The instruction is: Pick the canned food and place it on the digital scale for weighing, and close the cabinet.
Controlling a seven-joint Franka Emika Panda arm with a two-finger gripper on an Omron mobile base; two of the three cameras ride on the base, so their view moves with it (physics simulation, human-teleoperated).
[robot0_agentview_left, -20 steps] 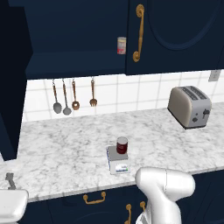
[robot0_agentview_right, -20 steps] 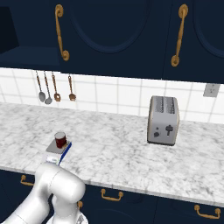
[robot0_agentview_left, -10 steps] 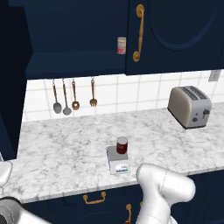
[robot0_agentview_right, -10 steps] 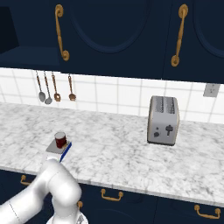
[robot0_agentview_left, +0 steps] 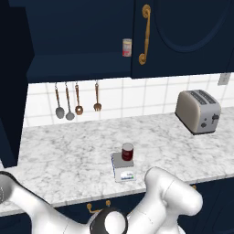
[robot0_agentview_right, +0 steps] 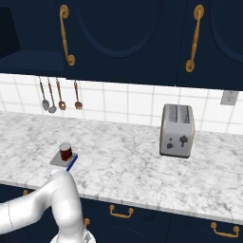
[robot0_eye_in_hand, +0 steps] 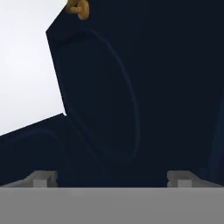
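Observation:
The maroon canned food stands upright on the digital scale, a small white device on the marble counter; from the other side the canned food rests on the same scale. The navy cabinet has its left door swung open, edge-on at the far left. In the hand view my gripper is open, nothing between its tips, facing the arched panel of that door close up, with a brass handle end at the top. My arm bends low to the left.
A taller pale can stands inside the open cabinet. A silver toaster sits on the counter at right. Utensils hang on the tiled wall. Navy drawers with brass pulls run below the counter.
My arm has swung higher and further left across the bottom of the left base view. The can and scale have stayed put.

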